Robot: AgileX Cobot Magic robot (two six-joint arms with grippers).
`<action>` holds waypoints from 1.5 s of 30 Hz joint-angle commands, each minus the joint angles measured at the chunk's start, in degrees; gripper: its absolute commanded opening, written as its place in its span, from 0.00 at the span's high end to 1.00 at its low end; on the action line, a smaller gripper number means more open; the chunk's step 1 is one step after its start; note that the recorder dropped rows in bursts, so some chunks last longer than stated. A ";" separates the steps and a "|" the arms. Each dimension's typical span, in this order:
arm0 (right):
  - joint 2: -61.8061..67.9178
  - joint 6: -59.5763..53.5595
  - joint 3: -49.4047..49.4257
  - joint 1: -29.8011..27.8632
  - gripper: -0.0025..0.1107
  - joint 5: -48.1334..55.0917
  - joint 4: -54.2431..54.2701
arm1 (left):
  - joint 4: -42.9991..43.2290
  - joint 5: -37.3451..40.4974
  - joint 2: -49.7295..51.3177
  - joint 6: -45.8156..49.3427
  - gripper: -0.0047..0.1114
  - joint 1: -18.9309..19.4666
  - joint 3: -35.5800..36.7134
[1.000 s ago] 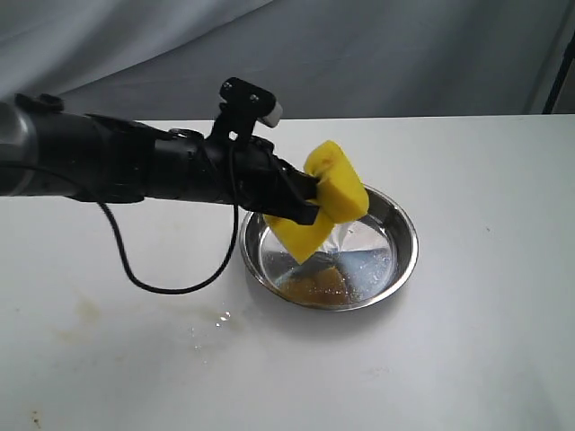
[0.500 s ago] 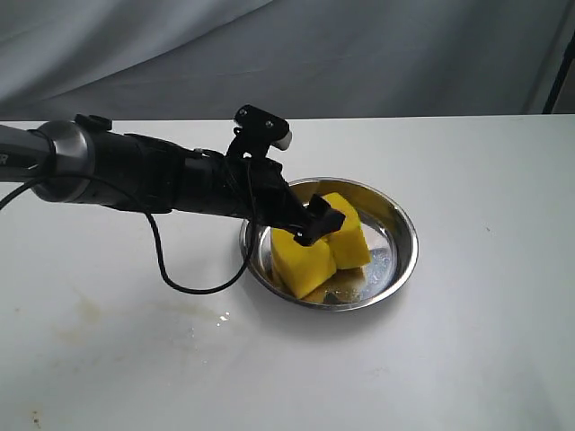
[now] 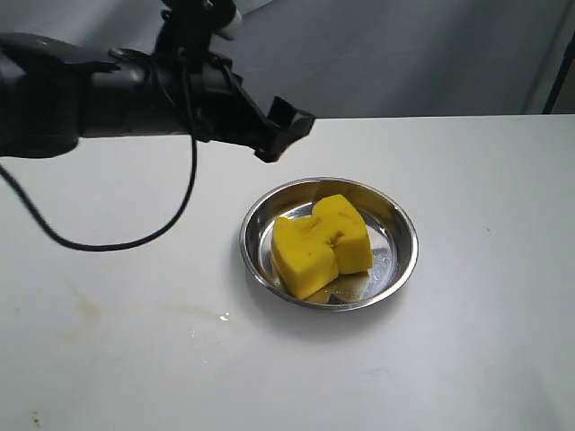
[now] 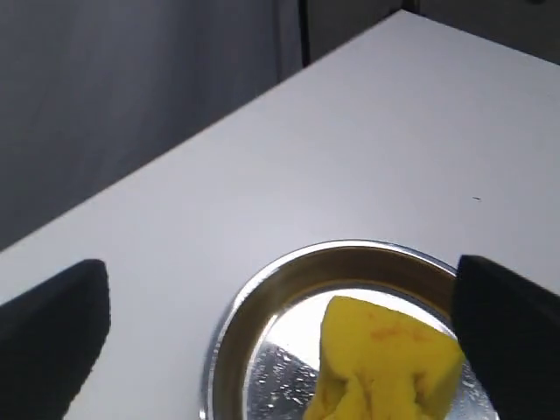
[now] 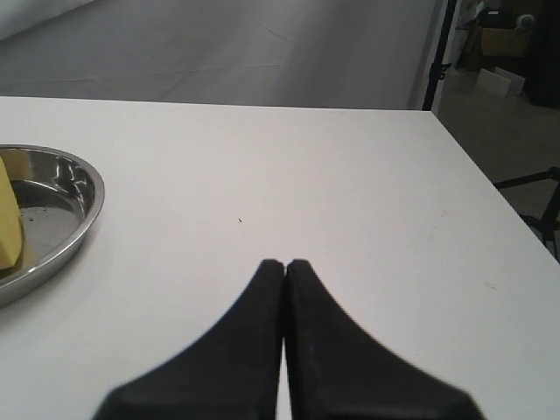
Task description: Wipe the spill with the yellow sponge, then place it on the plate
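Yellow sponge (image 3: 322,244): lies inside the plate (image 3: 406,224), left of its middle. It is folded into a hump, rests on the plate's bottom, and no claw touches it.
Sponge's long axis: from the plate's near-left rim toward its far-right rim.
Left claw (image 3: 283,135): fingers spread wide and holding nothing. It hangs raised above the tabletop (image 3: 485,359), outside the plate's far-left rim.
Key relation: the sponge sits below the left claw, inward past the plate's far-left rim. This arm is clearly the nearer one.
Right claw (image 5: 284,267): fingers pressed together on nothing, well apart from the plate.
The spill (image 3: 222,317): only a faint wet glint remains, near the plate's near-left rim.
Judgement: placing looks finished.
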 commanded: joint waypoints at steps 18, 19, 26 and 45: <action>-0.33 0.06 0.17 -0.25 0.98 -0.10 -0.60 | 4.77 -32.33 -32.19 -9.04 0.27 0.04 29.95; -0.33 0.06 0.17 -0.25 0.98 -0.10 -0.60 | 5.45 -32.33 -33.55 -10.07 0.34 0.04 30.35; -0.33 0.06 0.17 -0.25 0.98 -0.10 -0.60 | 6.20 -29.19 -43.13 -11.41 0.86 0.04 33.35; -0.33 0.06 0.17 -0.25 0.98 -0.10 -0.60 | 6.34 -29.61 -75.38 -23.24 0.96 0.04 46.97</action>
